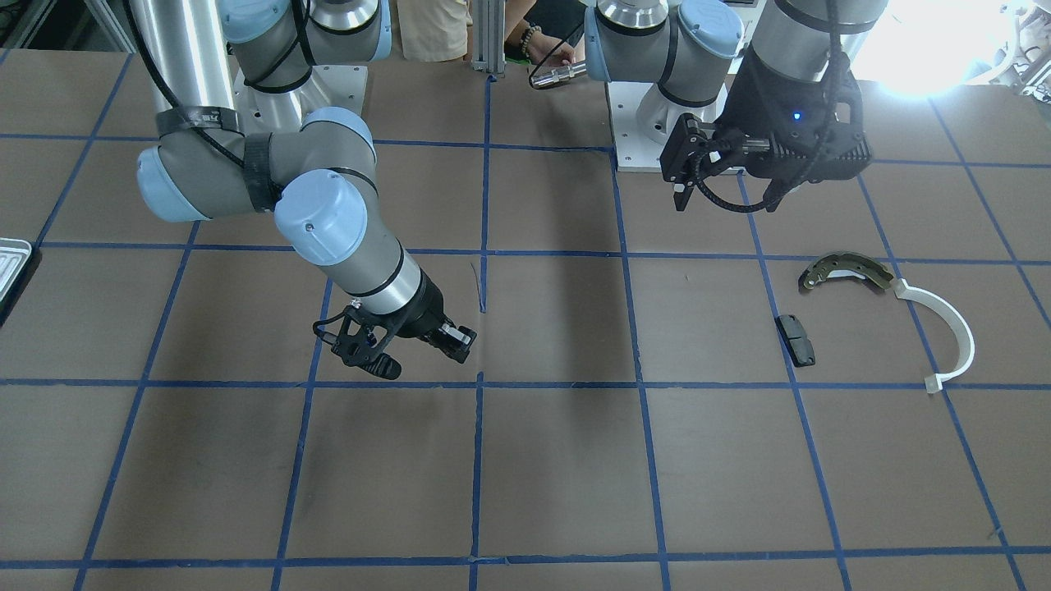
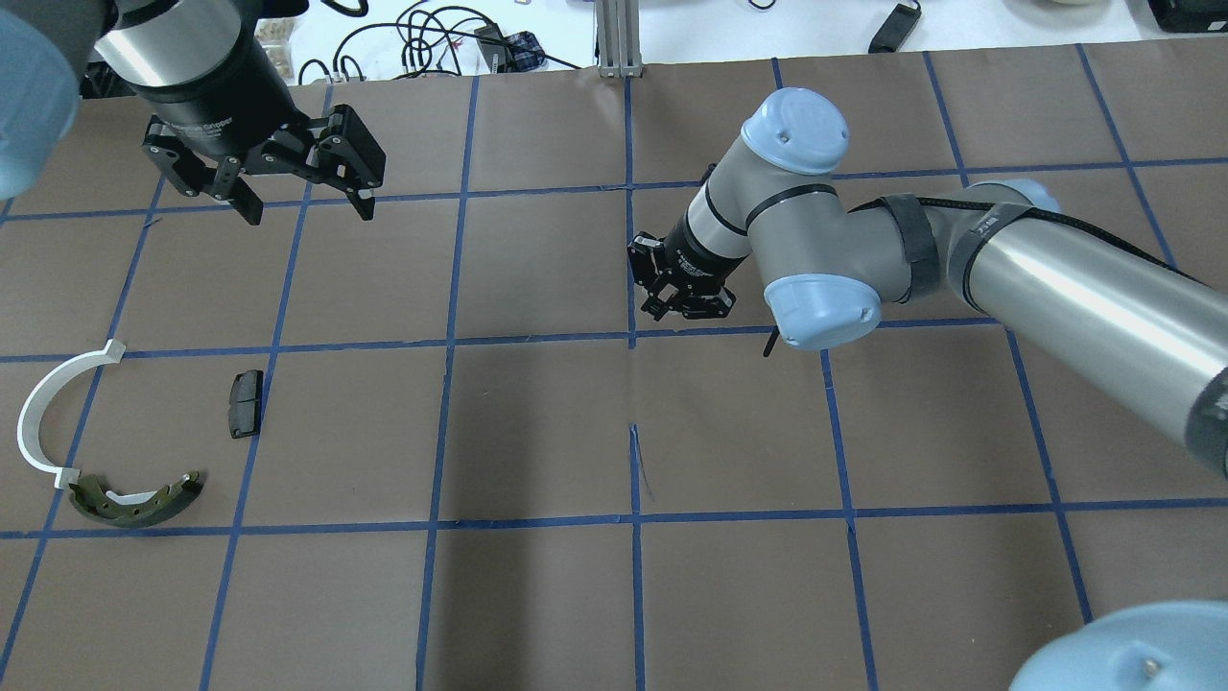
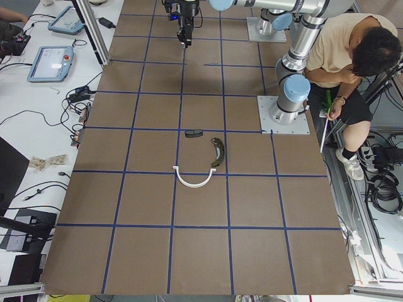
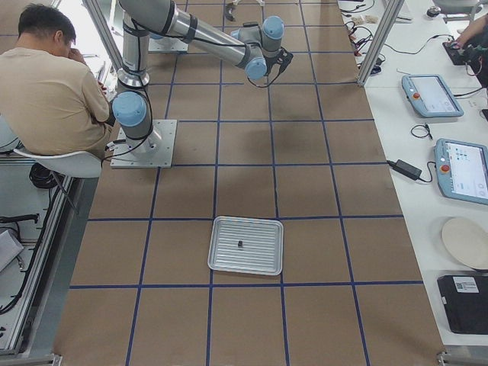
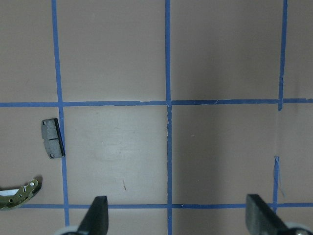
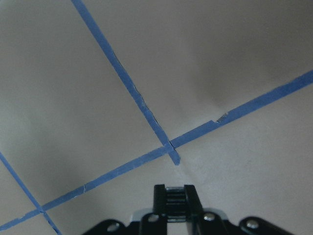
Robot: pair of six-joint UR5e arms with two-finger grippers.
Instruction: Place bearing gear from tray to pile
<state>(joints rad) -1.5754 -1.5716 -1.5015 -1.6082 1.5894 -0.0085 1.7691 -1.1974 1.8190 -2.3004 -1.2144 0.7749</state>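
Bringing the right end effector (image 2: 662,293) over to the shallow silvery-white metal tray (image 4: 245,271) with its raised rim looks to be your step in hand. A tiny dark part (image 4: 239,244), which I take for the bearing gear, lies near the middle of that tray's ribbed bottom. The right end effector hangs well away from the tray, above the brown tabletop (image 2: 537,432) with its blue tape grid. Its fingers are together, with nothing visible between them.

Part the fingers before you come down, descend straight over the gear and close low on it. It is small enough that a slanted approach would likely nudge it along the ribs. It sits well inside the rim on every side, so you have room for the fingers. Lift above the rim before you travel.

The pile lies at the end of the tabletop farthest from the tray:
- a curved olive-metal brake shoe (image 2: 134,501)
- a white plastic arc (image 2: 38,413) just beside the shoe, perhaps touching it
- a small black rectangular pad (image 2: 245,403) set apart from both

The left end effector (image 2: 307,206) hovers near that far end with its fingers wide apart, so mind it as you arrive. A seated person in a beige shirt (image 4: 46,84) is off the tabletop's edge on the robot's side of the tray.
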